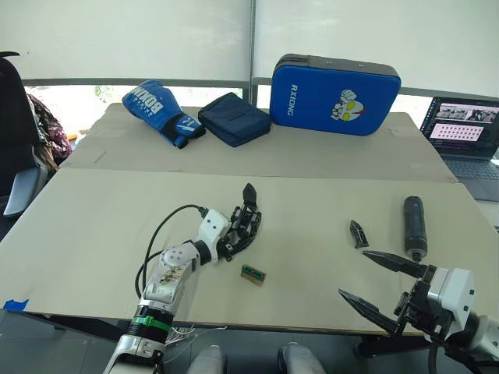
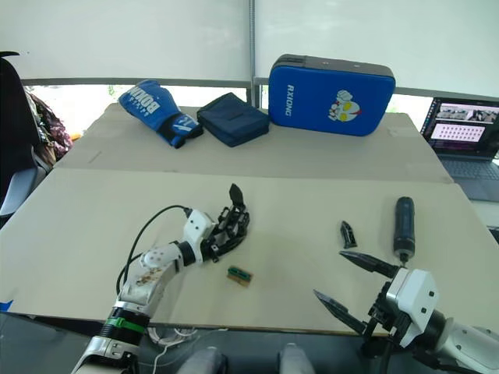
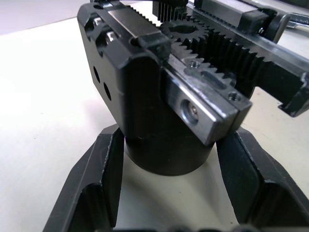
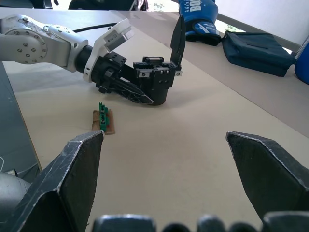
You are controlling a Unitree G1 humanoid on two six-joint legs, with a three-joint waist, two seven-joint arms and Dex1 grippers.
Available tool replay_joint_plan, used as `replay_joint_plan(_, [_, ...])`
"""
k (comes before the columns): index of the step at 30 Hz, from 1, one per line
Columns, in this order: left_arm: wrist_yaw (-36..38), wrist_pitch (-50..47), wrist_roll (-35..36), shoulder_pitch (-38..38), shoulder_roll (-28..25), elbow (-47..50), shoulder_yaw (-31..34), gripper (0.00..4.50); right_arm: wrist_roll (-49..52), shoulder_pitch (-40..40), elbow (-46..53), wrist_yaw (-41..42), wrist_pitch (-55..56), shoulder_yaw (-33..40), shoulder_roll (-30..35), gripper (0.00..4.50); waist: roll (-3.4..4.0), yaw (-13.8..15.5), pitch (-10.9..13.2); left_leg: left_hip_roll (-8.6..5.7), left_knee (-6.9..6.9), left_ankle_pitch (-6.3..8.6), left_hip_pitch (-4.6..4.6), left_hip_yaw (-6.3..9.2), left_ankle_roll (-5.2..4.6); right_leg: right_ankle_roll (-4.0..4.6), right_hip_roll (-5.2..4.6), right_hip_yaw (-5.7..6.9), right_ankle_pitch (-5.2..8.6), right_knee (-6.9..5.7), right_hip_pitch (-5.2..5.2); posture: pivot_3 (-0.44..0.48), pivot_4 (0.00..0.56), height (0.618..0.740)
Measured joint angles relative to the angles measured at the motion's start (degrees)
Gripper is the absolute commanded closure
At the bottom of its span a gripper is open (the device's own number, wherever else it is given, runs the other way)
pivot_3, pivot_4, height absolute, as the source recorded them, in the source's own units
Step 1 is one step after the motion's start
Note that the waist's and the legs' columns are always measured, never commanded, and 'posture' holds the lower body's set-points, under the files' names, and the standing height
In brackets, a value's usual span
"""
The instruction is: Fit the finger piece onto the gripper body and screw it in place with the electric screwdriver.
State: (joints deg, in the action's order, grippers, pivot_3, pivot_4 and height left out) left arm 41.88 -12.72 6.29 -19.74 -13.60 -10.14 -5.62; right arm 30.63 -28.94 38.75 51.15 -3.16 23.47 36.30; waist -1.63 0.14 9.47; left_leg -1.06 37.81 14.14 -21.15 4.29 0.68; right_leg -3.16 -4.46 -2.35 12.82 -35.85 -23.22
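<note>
The gripper body (image 1: 248,216) stands on the table left of centre, one pointed black finger sticking up from it. My left gripper (image 1: 235,241) is half open around its round base (image 3: 169,162), a finger (image 3: 104,183) on each side. The finger piece (image 1: 359,234) lies loose on the table to the right. Just right of it lies the electric screwdriver (image 1: 414,224), bit end toward me. My right gripper (image 1: 352,274) hangs open and empty near the front edge, a little short of the finger piece and the screwdriver.
A tiny green-and-brown block (image 1: 253,274) lies near the front, right of my left gripper. At the back are a blue boxing glove (image 1: 160,109), a navy pouch (image 1: 234,118) and a blue pad (image 1: 335,93). A laptop (image 1: 466,136) sits far right, a chair (image 1: 15,156) far left.
</note>
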Motion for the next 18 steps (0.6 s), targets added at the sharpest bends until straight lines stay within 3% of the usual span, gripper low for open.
replay_joint_plan(1, [0.09,-0.12,0.13,-0.10,-0.24,0.00,-0.15,0.22,0.00,0.13,0.00,0.00,0.00,0.00,0.00,0.00,0.00,0.00,0.00,0.00,0.00,0.00,0.00,0.00,0.00,0.00,0.00,0.00,0.00,0.00,0.00,0.000,0.150,0.740])
replay_joint_plan(2, [0.17,-0.17,0.20,-0.18,-0.49,-0.02,-0.27,0.05,0.00,0.23,0.00,0.01,0.00,0.00,0.00,0.00,0.00,0.00,0.00,0.00,0.00,0.00,0.00,0.00,0.00,0.00,0.00,0.00,0.00,0.00,0.00,0.000,0.150,0.740])
replay_joint_plan(8, [4.35,-0.11,2.15,-1.34,-3.82,-1.67,-0.24,0.05,-0.01,0.22,-0.03,0.00,0.00,0.01,0.00,0.00,0.00,-0.11,0.00,0.02,0.00,0.00,0.00,0.00,0.00,0.01,0.02,0.01,0.00,-0.01,-0.01,0.000,0.150,0.740])
replay_joint_plan(13, [13.22,3.79,4.27,-6.25,-9.05,-9.91,1.13,0.05,-0.03,-0.63,-0.04,0.00,0.00,0.05,-0.20,0.00,0.01,-0.16,0.00,0.01,0.00,0.00,0.00,-0.02,0.00,0.02,0.01,0.02,0.00,0.00,-0.01,0.000,0.150,0.740])
replay_joint_plan(18, [23.51,13.27,3.99,-12.88,-9.36,-23.12,-0.67,0.05,-0.06,-1.05,0.04,-0.17,0.00,0.10,-0.61,0.00,0.00,0.22,0.00,-0.03,0.02,0.00,-0.01,-0.03,0.00,0.01,0.00,0.02,0.00,0.02,0.02,0.000,0.150,0.740])
